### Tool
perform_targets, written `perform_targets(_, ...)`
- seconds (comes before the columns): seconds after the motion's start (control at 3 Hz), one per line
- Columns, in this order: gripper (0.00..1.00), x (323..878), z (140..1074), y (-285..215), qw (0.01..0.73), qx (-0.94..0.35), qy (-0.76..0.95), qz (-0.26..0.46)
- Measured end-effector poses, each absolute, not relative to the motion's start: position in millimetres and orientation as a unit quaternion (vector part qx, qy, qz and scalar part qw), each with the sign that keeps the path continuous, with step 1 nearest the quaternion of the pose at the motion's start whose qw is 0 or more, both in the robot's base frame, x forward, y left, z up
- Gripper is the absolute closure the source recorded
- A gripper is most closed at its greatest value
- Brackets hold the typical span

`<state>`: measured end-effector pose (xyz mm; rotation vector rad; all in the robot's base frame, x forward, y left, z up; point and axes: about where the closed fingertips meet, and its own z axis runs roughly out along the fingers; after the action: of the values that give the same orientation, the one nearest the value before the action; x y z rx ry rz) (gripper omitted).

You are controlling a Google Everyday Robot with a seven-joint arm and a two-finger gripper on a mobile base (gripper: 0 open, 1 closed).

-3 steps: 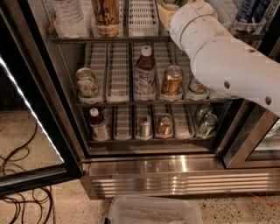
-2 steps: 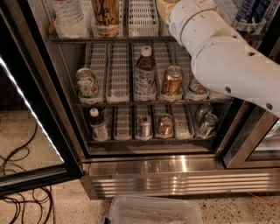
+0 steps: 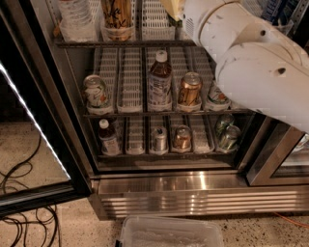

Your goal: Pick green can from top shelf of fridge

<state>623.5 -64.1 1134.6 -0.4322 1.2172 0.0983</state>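
The large white robot arm (image 3: 251,62) is reaching in from the right edge toward the top edge, crossing the upper right corner of the open fridge (image 3: 193,192), a big drinks cooler with a dark frame and a ribbed stainless steel base. The gripper (image 3: 172,8) is sitting at the arm's tip against the top edge, over the top shelf (image 3: 120,43), a dark wire rack carrying white slotted lane trays. Only a pale stub of the gripper is showing, and it is closed, but I cannot tell whether it is holding anything. No green can is showing up there; the arm is covering the right end of the top shelf.

Along that shelf's left end a clear plastic bottle (image 3: 73,19) is standing, with a tall tan-gold can with black script (image 3: 117,17) just beside it and an empty white slotted tray (image 3: 157,19) between that can and the gripper.

On the middle rack a short white can with green and red marks (image 3: 95,91) is sitting at the left end. A brown bottle with a white cap (image 3: 160,79) is standing near the middle, with a copper-coloured can (image 3: 189,89) to its right. On the bottom rack two glossy green cans (image 3: 227,135) are resting at the right end.

The glass door (image 3: 29,120) is hanging open along the left edge, its light strip glowing. Black cables (image 3: 19,193) are lying on the speckled floor in the lower left corner, and a clear plastic bin (image 3: 169,234) is sitting at the bottom edge.
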Motion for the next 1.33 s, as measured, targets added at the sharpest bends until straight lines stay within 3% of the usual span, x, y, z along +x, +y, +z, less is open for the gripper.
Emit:
perform_targets(0.67, 1.0, 602, 1112, 3, 0.75, -0.259, 0.598, 0.114)
perform_targets(1.33, 1.0, 601, 1103, 22, 0.731, -0.27, 0.613, 0.131)
